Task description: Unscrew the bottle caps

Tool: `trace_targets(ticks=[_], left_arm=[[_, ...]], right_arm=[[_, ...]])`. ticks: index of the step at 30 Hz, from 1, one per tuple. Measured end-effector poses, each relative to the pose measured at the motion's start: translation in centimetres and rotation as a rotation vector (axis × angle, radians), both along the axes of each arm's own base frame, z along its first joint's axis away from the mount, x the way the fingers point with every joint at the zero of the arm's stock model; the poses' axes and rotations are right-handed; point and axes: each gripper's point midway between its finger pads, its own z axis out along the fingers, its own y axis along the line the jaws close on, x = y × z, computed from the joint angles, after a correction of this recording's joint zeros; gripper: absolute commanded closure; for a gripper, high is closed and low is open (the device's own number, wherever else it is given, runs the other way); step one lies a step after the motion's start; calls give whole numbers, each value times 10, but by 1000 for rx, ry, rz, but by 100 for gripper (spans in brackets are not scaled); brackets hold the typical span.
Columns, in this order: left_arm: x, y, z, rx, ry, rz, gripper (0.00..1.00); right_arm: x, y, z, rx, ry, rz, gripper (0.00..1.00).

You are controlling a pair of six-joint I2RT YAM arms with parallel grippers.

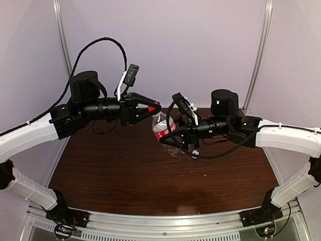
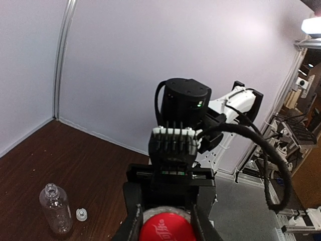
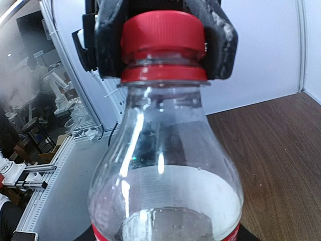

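surroundings: unlabelled bottle [image 2: 55, 210] upright, uncapped on table [image 1: 150, 175], white cap [image 2: 81, 215] just beside | left gripper [image 1: 154, 107]: closed around red cap [image 3: 163, 30] | right gripper [image 1: 168, 136]: clamps labelled bottle [image 3: 165, 165] above table | unlabelled bottle visible in left wrist view only

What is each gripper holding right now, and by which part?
Left gripper clamps the red cap by its sides; right gripper grips the bottle around its labelled body.

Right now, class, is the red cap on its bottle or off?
On. In the right wrist view the red cap sits atop the bottle, the left gripper clamped around it; how loose, cannot tell.
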Motion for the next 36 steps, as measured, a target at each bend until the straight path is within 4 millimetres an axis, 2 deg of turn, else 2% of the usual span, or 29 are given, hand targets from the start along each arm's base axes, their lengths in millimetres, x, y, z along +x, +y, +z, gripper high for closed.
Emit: trace_targets(ticks=[3,7,13,20,25,30,36], left_arm=[[14,4,-6,28,89,134,79],[22,5,-13,53,167,257,75],[26,6,-15,59,196,308,54],[37,14,-11,50,169,349,35],[29,21,2,35,101,321,26],[18,30,17,12,37,231,25],[-9,22,21,-5,-28,38,25]], right_arm=[[14,0,-5,-31,-7,-80,64],[22,0,-11,-61,-17,-131,64],[26,0,-13,-69,-28,-157,64],[31,-4,-20,-96,-13,-177,64],[25,-3,-19,-93,-6,-142,64],[10,-2,-13,-63,0,-54,64],[-11,-2,1,-6,11,69,64]])
